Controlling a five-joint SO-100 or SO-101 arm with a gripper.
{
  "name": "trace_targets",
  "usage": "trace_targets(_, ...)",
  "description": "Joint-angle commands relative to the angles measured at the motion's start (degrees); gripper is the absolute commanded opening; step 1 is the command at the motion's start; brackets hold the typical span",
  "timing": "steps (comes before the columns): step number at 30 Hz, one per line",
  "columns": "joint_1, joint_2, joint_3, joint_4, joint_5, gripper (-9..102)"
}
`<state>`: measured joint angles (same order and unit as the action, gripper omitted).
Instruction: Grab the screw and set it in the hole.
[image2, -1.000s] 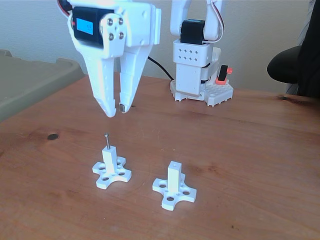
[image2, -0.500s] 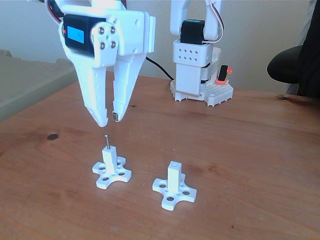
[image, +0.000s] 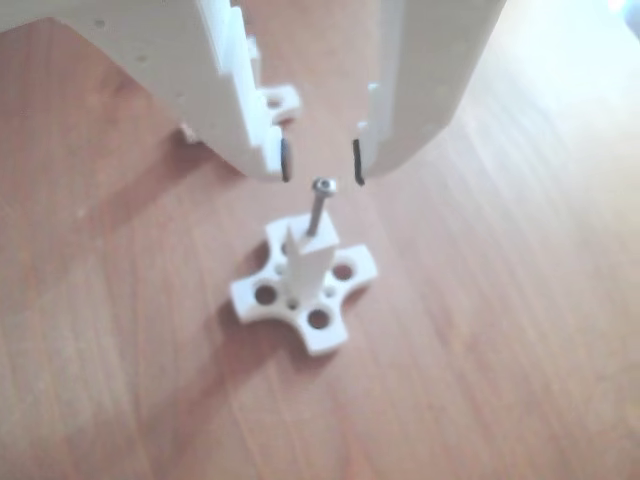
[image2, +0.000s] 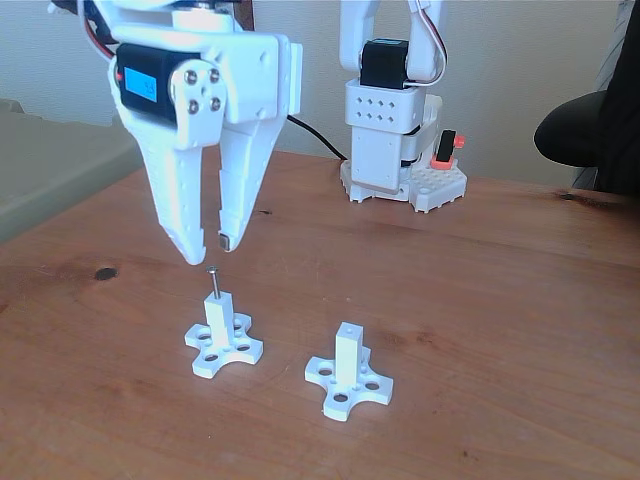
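The thin dark screw (image2: 213, 281) stands upright in the tip of the left white post (image2: 220, 318), its shiny head on top; the other view shows the screw (image: 317, 207) rising from that post (image: 305, 262) on its cross-shaped base (image: 330, 330). A second white post (image2: 348, 352) stands to the right with its tip hole (image2: 348, 327) bare. My white gripper (image2: 207, 250) hangs open just above the screw head, nothing between its fingers. In the other view the gripper (image: 320, 165) frames the screw head, fingertips apart on either side.
The arm's white base (image2: 392, 150) with an orange-tipped part stands at the back of the wooden table (image2: 500, 330). A beige object (image2: 50, 165) lies at the left edge and a dark chair part (image2: 585, 130) at the right. A small dark knot (image2: 104, 273) marks the wood.
The open gripper has shifted left and slightly lower, ending right above the screw head. The screw and both posts have not moved.
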<state>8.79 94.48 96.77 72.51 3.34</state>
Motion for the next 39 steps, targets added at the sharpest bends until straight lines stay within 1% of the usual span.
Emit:
trace_targets(1, -0.2, 1.1, -4.7, -1.0, -0.3, 8)
trace_targets(39, -1.1, -1.3, -4.5, -1.8, -0.3, 8)
